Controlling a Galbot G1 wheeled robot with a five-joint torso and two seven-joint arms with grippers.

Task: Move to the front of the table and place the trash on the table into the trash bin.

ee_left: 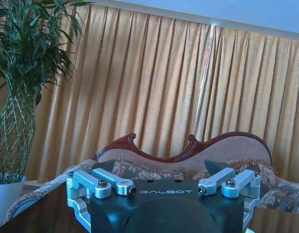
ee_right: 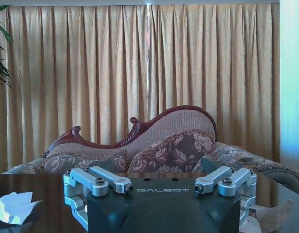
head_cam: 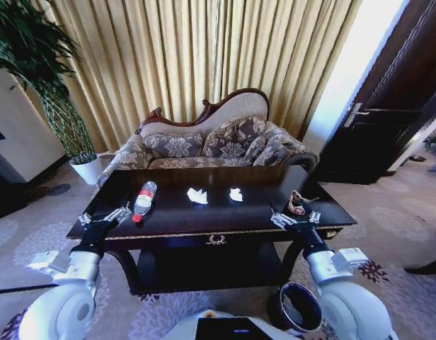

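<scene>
On the counter [head_cam: 168,205] seen from the head lie a bottle [head_cam: 144,198] and two wads [head_cam: 197,195], bin [head_cam: 296,306] on the floor, while both wrist views show left pincer [ee_left: 165,189] and right pincer [ee_right: 161,187] released.

Head view: high, tilted forward and down over the surface [head_cam: 204,212], facing the sofa [head_cam: 211,145] and curtain [head_cam: 197,57]; both arms enter from the near edge. Left wrist view: low, level with the tabletop, looking horizontally past its own gripper [ee_left: 165,190] at the sofa back, curtain and plant [ee_left: 18,73]. Right wrist view: same low level aim over its gripper [ee_right: 161,188]. All three share sofa and curtain.
</scene>
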